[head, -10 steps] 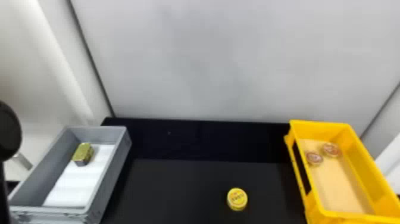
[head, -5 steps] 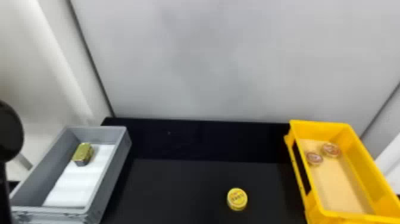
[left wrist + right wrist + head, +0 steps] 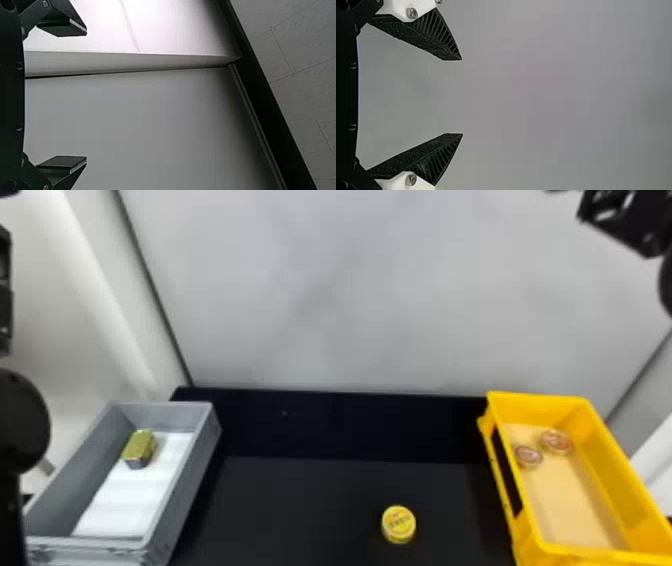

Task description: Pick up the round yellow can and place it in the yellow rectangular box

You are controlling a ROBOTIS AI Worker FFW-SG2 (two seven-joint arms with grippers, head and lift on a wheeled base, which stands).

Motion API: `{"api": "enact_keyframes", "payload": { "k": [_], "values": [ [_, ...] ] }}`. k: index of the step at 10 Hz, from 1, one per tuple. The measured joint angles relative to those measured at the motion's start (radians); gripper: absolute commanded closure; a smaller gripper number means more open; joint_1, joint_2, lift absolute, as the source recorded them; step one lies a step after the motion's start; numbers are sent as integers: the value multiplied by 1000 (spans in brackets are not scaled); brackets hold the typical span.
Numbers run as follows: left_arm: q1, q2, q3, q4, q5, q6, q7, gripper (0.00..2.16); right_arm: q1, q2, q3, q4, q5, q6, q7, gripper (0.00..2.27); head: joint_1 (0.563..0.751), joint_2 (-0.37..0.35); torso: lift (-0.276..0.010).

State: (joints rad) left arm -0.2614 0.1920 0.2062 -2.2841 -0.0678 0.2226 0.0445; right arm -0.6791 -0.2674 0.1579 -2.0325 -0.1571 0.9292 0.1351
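The right gripper [image 3: 602,205] is at the head view's upper right corner, high above and behind the yellow rectangular box [image 3: 620,470]. In the right wrist view the right gripper [image 3: 462,97] stands open, a grey wall beyond its fingers. The round yellow can [image 3: 398,524] sits on the black table, to the left of the box. At the head view's left edge is the raised left arm; in the left wrist view the left gripper [image 3: 86,95] is open, holding nothing. Two round tins [image 3: 528,456] lie inside the yellow box.
A grey box [image 3: 182,495] stands on the left with a gold rectangular tin [image 3: 139,447] on its white lining. The black table [image 3: 300,500] stretches between the two boxes, and a grey wall [image 3: 375,290] rises behind it.
The right arm has come into the head view at the upper right. On the left edge, the left arm shows a little more of itself. Can and boxes have stayed put.
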Motion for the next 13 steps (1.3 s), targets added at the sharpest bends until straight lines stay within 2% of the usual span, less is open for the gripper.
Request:
{"api": "enact_keyframes", "payload": {
  "k": [2, 4, 6, 9, 10, 11, 13],
  "values": [
    [11, -10, -4, 2, 3, 2, 0, 140, 57, 35, -6, 43, 115, 84, 197, 96, 663, 54, 10],
    [12, -18, -14, 7, 4, 4, 0, 140, 131, 72, -37, 105, 224, 141, 341, 91, 663, 54, 10],
    [-2, -28, -42, 29, 7, -5, 0, 140, 191, 83, -44, 142, 347, 210, 478, 99, 663, 54, 10],
    [-20, -48, -75, 61, 17, -20, 1, 140, 240, 102, 2, 229, 643, 234, 778, 108, 663, 54, 10],
    [-22, -52, -80, 68, 21, -23, 0, 140, 253, 105, 25, 283, 704, 208, 843, 114, 663, 54, 10],
    [-26, -54, -85, 73, 23, -24, -1, 140, 275, 107, 41, 325, 726, 177, 866, 116, 663, 54, 10],
    [-30, -55, -97, 81, 26, -25, -1, 140, 333, 114, 51, 377, 713, 135, 863, 116, 663, 54, 10]
  ]
}}
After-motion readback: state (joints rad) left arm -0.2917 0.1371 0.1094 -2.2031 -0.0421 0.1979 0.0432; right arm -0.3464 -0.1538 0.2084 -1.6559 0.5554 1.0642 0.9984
